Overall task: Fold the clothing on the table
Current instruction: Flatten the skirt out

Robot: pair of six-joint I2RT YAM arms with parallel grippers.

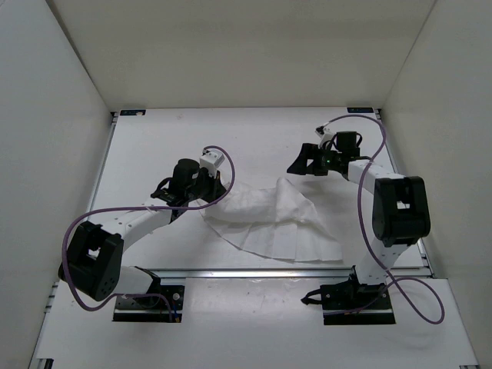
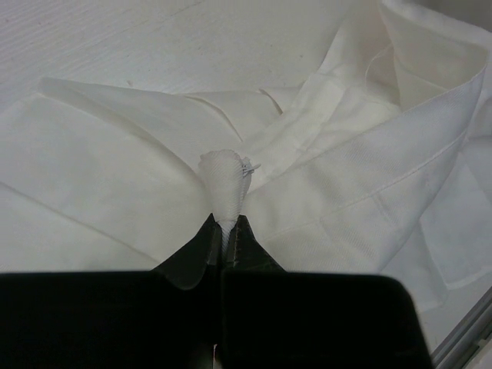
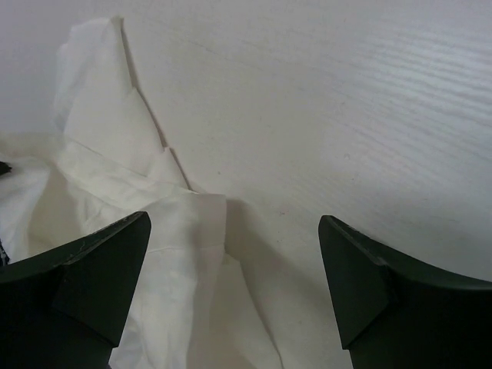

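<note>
The clothing (image 1: 269, 223): white, soft and wrinkly, with faint ribs.
Pose: it lay in a crumpled curve, partly folded over itself.
Place: near the middle of the bench (image 1: 254, 134), toward the front.
Raised bit: a small tuft was pinched up in the left pincer (image 2: 224, 231).
The bench: flat and white, with thin metal edges.

The clothing (image 1: 269, 223) lies on the tabletop (image 1: 254, 138), toward its near edge, between the two arms. The left tool (image 2: 225, 231) is at its left end, the right tool (image 1: 301, 163) just behind its right part.
</note>
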